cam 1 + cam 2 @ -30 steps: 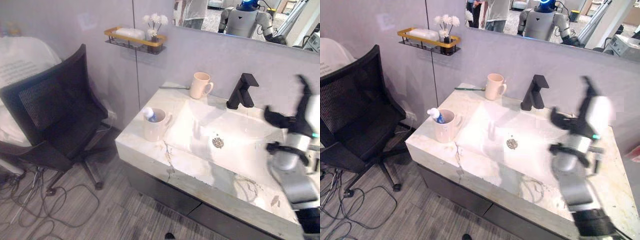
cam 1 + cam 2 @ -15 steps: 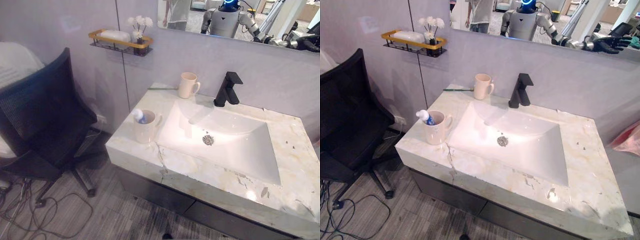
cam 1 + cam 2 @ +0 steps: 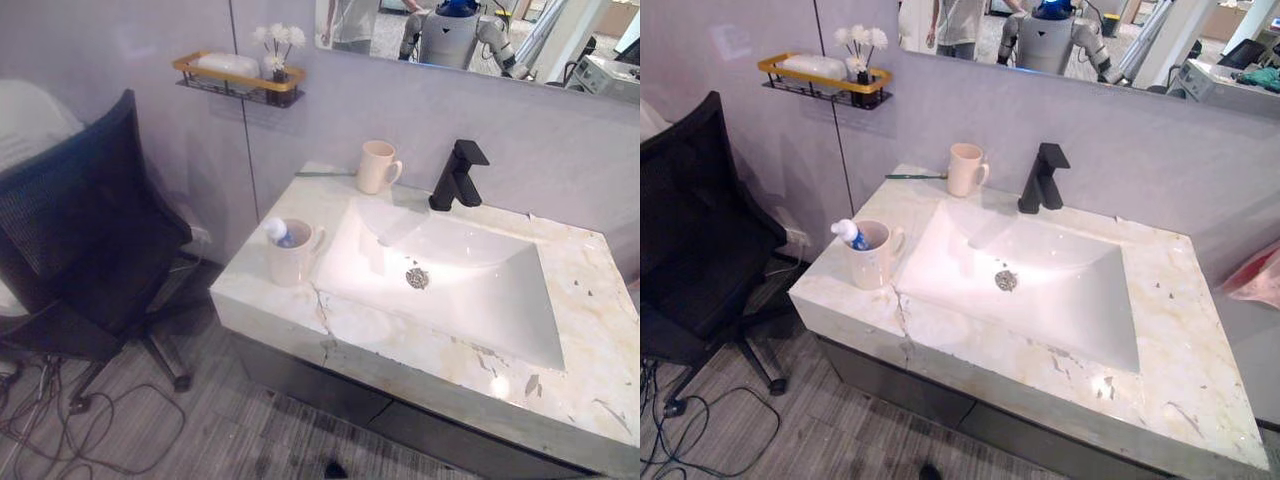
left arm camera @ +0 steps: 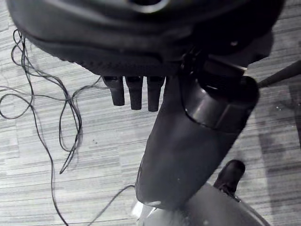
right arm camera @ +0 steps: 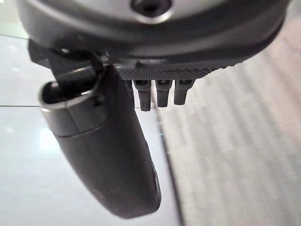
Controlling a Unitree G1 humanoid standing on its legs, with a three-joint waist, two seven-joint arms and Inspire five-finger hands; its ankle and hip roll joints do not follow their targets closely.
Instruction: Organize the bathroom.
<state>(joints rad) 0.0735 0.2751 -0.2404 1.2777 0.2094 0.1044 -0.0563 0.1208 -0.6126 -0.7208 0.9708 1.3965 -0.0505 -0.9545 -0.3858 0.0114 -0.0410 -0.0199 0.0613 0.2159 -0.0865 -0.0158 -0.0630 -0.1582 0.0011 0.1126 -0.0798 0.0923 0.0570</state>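
Both hands, left hand and right hand, hang loose and hold nothing, so the green toothbrush at upper middle waits beside the cream mug.

A black mesh office chair stands on the grey wood-pattern floor, beside the vanity. Loose cables lie on the floor near its base.

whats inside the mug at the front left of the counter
A toothpaste tube stands in the front mug, its white cap leaning out over the rim. Its lower part is hidden by the mug wall, as is anything else inside.
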